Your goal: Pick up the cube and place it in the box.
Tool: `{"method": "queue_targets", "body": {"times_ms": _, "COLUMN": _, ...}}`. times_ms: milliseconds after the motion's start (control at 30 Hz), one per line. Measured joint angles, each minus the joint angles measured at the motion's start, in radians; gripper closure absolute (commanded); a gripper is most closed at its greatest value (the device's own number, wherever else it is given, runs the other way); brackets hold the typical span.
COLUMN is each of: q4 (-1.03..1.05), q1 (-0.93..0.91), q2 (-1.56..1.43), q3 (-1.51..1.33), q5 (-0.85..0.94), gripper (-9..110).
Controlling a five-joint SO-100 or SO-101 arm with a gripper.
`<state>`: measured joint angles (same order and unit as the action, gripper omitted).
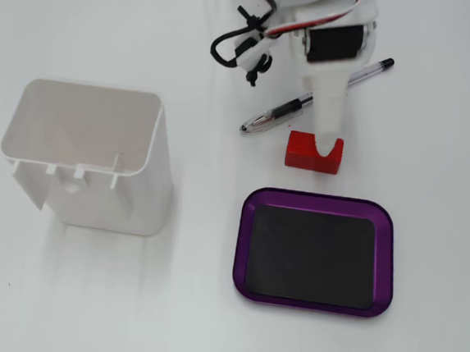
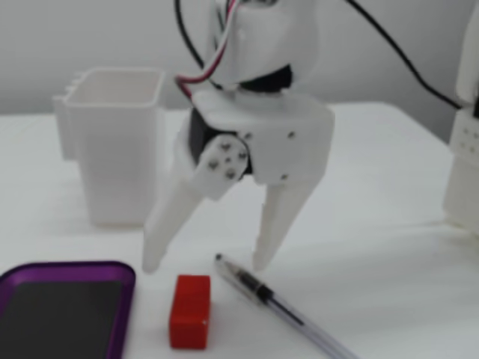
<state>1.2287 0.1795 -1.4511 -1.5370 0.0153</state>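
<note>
The red cube point(image 1: 307, 152) lies on the white table between the pen and the purple box point(image 1: 315, 250); in the other fixed view the cube point(image 2: 189, 310) sits just right of the box point(image 2: 67, 303). My white gripper point(image 2: 206, 263) is open and empty, with its jaws spread wide. One fingertip point(image 2: 150, 263) hangs on the box side of the cube and the other near the pen. From above, the gripper point(image 1: 327, 126) stands over the cube's right part, and one finger point(image 1: 327, 139) overlaps the cube's top edge. The box is empty.
A clear ballpoint pen point(image 1: 316, 97) lies diagonally just beyond the cube and also shows in the front fixed view point(image 2: 281, 307). A tall white plastic container point(image 1: 89, 155) stands open to the left of the box. Black and red cables point(image 1: 242, 49) hang by the arm.
</note>
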Motion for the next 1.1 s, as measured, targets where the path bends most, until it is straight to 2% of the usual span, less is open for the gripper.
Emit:
{"method": "queue_targets", "body": {"times_ms": 333, "q4": -0.058, "q1": 0.006, "q2": 0.140, "q3": 0.005, "q5": 0.000, "gripper": 70}}
{"method": "queue_targets", "body": {"times_ms": 600, "q4": -0.061, "q1": 0.006, "q2": 0.143, "q3": 0.005, "q5": 0.002, "gripper": 98}}
{"method": "queue_targets", "body": {"times_ms": 800, "q4": -0.061, "q1": 0.006, "q2": 0.143, "q3": 0.005, "q5": 0.000, "gripper": 102}}
{"method": "queue_targets", "body": {"times_ms": 1100, "q4": -0.055, "q1": 0.015, "q2": 0.058, "q3": 0.061, "q5": 0.000, "gripper": 102}}
